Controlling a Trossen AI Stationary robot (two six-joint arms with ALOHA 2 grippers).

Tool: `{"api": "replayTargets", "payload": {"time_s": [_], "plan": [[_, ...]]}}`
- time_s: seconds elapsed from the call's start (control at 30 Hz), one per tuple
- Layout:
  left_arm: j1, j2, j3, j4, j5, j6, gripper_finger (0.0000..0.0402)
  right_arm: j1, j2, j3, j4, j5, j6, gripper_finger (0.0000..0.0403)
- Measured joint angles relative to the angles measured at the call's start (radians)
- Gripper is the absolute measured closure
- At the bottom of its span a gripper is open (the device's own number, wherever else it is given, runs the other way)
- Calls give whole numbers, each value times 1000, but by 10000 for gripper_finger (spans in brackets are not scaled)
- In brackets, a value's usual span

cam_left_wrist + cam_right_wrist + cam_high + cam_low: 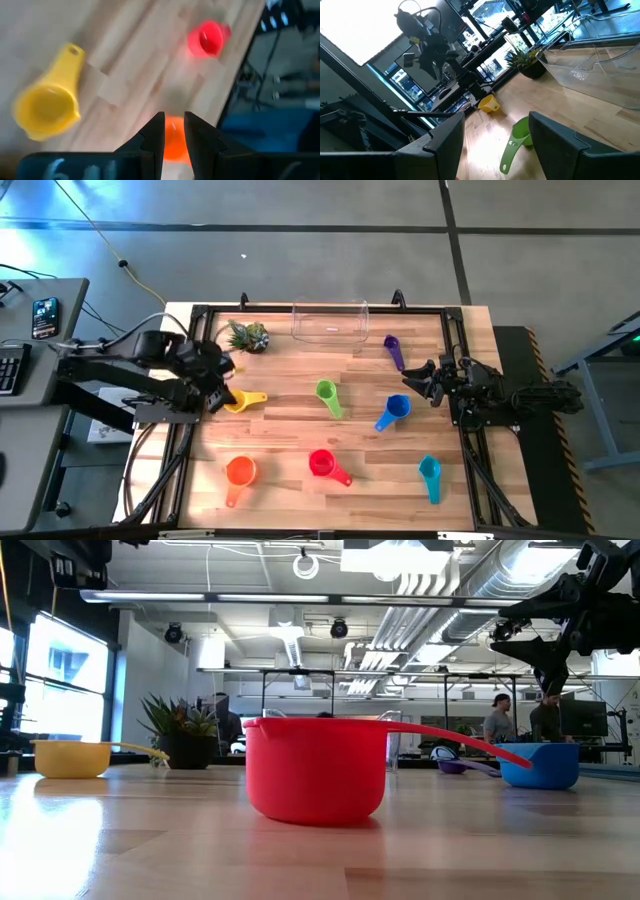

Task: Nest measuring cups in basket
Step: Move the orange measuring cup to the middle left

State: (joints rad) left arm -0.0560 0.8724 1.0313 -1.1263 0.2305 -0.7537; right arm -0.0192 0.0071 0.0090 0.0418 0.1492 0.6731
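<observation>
Seven measuring cups lie apart on the wooden table, each on its base: yellow (pixel 245 400), green (pixel 328 397), blue (pixel 393 411), purple (pixel 393 350), orange (pixel 240 471), red (pixel 324 464) and teal (pixel 430 476). The clear basket (pixel 330 321) stands at the far edge. My left gripper (pixel 173 131) hangs above the table beside the yellow cup (pixel 47 102), tilted downward, with a narrow gap between its fingers; through that gap the orange cup (pixel 173 145) shows on the table below. My right gripper (pixel 495 132) waits open and level at the table's right side (pixel 412 377).
A small spiky plant (pixel 248 336) stands at the far left, next to the basket. Black rails (pixel 300 308) frame the tabletop. Bare wood lies between the cups in the table's middle. A desk with a phone (pixel 44 317) stands beyond the left edge.
</observation>
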Motion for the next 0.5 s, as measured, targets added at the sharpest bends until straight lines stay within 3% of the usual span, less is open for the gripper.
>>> {"api": "replayTargets", "payload": {"time_s": [0.5], "plan": [[-185, 79, -2, 0, 152, -104, 339, 0, 0, 0, 0, 4, 0, 190]]}}
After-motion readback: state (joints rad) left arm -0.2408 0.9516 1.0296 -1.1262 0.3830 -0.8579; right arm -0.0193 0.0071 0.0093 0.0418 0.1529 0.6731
